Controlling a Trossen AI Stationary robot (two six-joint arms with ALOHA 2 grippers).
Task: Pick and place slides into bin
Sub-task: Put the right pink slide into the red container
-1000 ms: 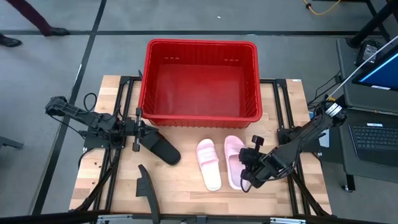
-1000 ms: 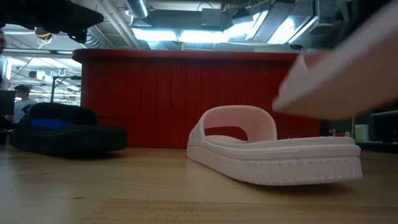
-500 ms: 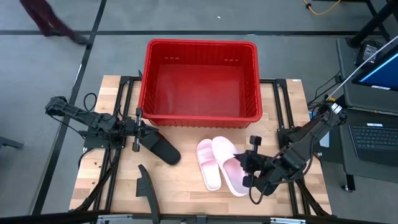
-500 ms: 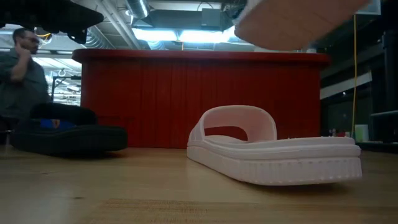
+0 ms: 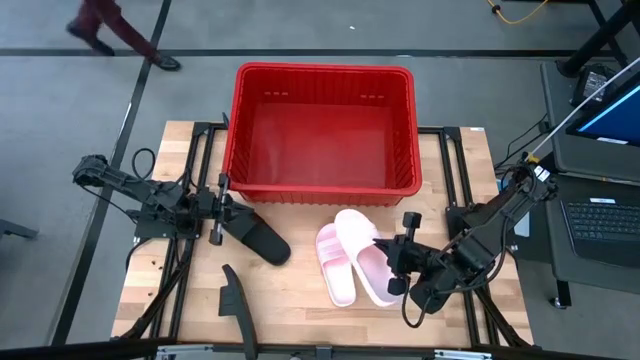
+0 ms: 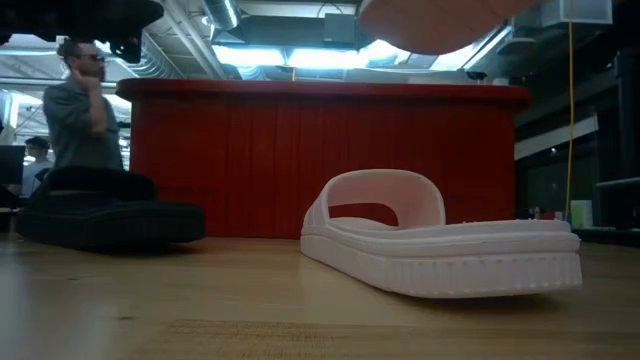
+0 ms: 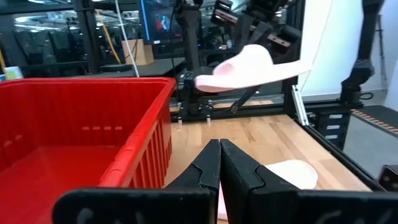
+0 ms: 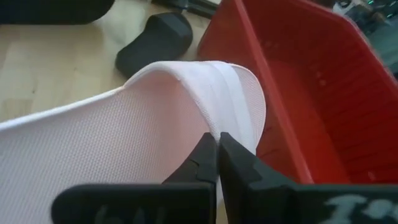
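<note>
The red bin [image 5: 322, 125] stands at the table's far middle. My right gripper [image 5: 392, 265] is shut on a light pink slide [image 5: 360, 255] held above the table in front of the bin. The slide's sole shows at the top of the low view [image 6: 440, 18]. The second pink slide [image 5: 335, 268] lies sole-down on the table. One black slide [image 5: 256, 236] lies beside my left gripper [image 5: 217, 213], which is shut and empty above that slide's end. Another black slide [image 5: 232, 300] lies near the front edge. My right gripper pinches the pink slide's wide strap [image 8: 214, 127] between its two fingers, at the strap's edge. The fingers come from the table's right, slanting downward. The slide is lifted clear of the table, roughly level with its strap up [image 7: 249, 62].
The bin's near wall [image 5: 320, 190] stands just beyond the held slide. A laptop [image 5: 605, 220] sits off the table's right edge. A person [image 6: 85, 110] stands in the room beyond the table, and a person's legs [image 5: 120, 25] show on the floor at the far left.
My right gripper has gone up and a little toward the table's left and the bin, carrying the pink slide. The slide, already off the table, has risen further, turned a little, and now hangs clear above it.
</note>
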